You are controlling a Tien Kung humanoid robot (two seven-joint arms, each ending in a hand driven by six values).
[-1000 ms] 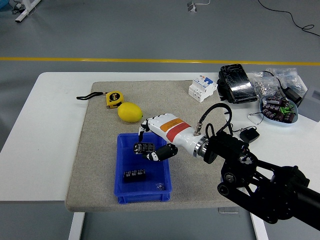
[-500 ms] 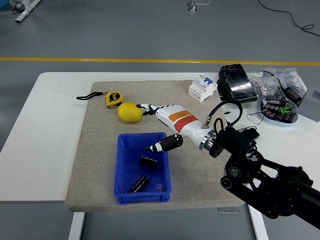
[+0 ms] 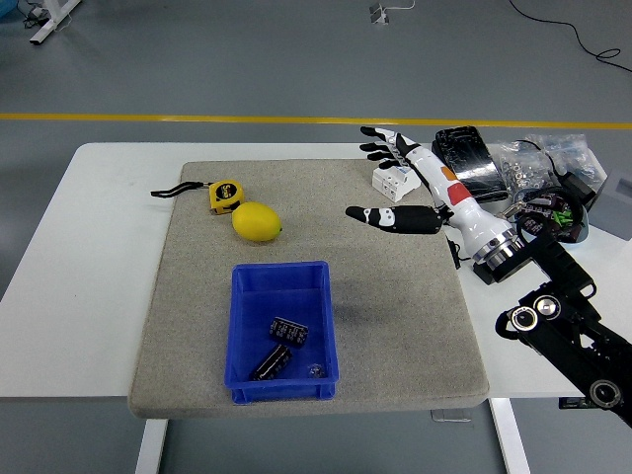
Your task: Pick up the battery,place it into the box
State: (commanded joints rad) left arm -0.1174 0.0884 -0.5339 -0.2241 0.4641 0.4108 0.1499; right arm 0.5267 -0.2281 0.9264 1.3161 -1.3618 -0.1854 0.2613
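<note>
Item: two batteries (image 3: 287, 331) lying in the blue box (image 3: 247, 299), near the counter's near edge.
Right hand (image 3: 420, 188): fingers (image 3: 380, 144) spread wide, holding nothing, raised over the far right of the mat beside the white breaker (image 3: 398, 181).
Left hand: not visible to us.
Risks, as we judge them: splayed fingertips could clip the breaker or the black pack (image 3: 466, 164); a return sweep could nudge the lemon (image 3: 257, 221) or tape measure (image 3: 225, 196).

Blue box (image 3: 282, 287); black batteries (image 3: 287, 331); yellow lemon (image 3: 257, 221); grey mat (image 3: 385, 296); white, possibly orange-banded right hand (image 3: 410, 188).
</note>
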